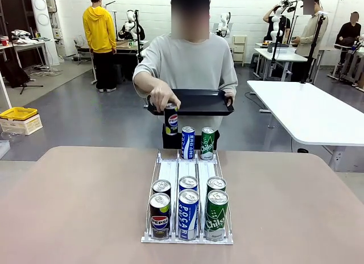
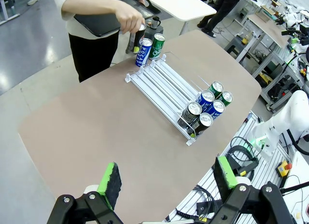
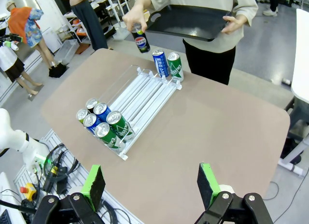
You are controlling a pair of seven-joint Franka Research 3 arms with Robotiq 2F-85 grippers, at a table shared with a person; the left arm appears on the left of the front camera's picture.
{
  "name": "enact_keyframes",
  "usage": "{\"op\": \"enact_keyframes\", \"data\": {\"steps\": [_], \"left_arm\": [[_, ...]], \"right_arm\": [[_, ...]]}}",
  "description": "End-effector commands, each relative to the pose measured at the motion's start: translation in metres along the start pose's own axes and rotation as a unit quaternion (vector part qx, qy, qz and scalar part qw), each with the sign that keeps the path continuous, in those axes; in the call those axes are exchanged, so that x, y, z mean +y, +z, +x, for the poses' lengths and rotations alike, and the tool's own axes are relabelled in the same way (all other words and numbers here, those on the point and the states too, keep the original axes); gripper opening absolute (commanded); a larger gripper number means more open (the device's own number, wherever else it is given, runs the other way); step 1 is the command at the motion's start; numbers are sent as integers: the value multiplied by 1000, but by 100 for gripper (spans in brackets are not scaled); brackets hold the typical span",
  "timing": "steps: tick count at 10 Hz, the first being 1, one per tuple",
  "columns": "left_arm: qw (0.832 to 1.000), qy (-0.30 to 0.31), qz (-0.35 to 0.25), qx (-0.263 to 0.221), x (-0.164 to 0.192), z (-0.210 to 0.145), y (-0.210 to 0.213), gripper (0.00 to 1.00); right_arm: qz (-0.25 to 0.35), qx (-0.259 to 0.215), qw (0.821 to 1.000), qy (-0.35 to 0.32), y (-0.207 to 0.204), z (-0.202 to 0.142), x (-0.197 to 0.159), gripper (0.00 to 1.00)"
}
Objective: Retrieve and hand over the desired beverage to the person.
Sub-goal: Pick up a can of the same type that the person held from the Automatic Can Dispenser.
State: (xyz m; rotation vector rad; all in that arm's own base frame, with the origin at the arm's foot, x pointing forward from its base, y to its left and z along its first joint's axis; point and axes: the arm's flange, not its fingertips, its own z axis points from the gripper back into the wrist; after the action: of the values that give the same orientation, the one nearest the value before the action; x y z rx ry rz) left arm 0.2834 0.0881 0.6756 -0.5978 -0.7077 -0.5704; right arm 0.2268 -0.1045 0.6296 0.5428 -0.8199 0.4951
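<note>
– Left gripper hangs over my near edge of the counter, jaws spread wide with nothing between them.

– And the drinks?

– Reading across: the person stands at the far side. One hand is wrapped round the top of a Pepsi can, holding it up just beyond the far end of the rack, on its left lane. The other hand keeps a black tray level at the waist. I take that as the landing place for whatever I pass over.

– What can we reach?

– Three lanes, two cans each at my end: Pepsi pair, Pocari pair, green pair. I judge the lanes feed forward, so the cans bunch against the front stop. A blue can and a green can stand upright at the far end.

– Which one is wanted?

– I cannot tell; the raised Pepsi may be the hint. Right gripper hovers over the near edge too, equally spread and empty.
</note>
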Motion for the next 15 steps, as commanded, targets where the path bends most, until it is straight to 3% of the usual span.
{"op": "enact_keyframes", "data": {"steps": [1,11,13,15], "left_arm": [[1000,-10,-9,-4,0,-1,0,100],[1000,0,0,0,0,0,0,100],[991,-62,62,98,-40,27,-39,100],[960,-95,128,232,-92,58,-108,100]], "right_arm": [[8,-1,1000,1,0,0,-2,100],[8,-1,1000,1,0,0,-2,100],[8,-1,1000,1,0,0,-2,100],[8,-1,1000,1,0,0,-2,100]]}}
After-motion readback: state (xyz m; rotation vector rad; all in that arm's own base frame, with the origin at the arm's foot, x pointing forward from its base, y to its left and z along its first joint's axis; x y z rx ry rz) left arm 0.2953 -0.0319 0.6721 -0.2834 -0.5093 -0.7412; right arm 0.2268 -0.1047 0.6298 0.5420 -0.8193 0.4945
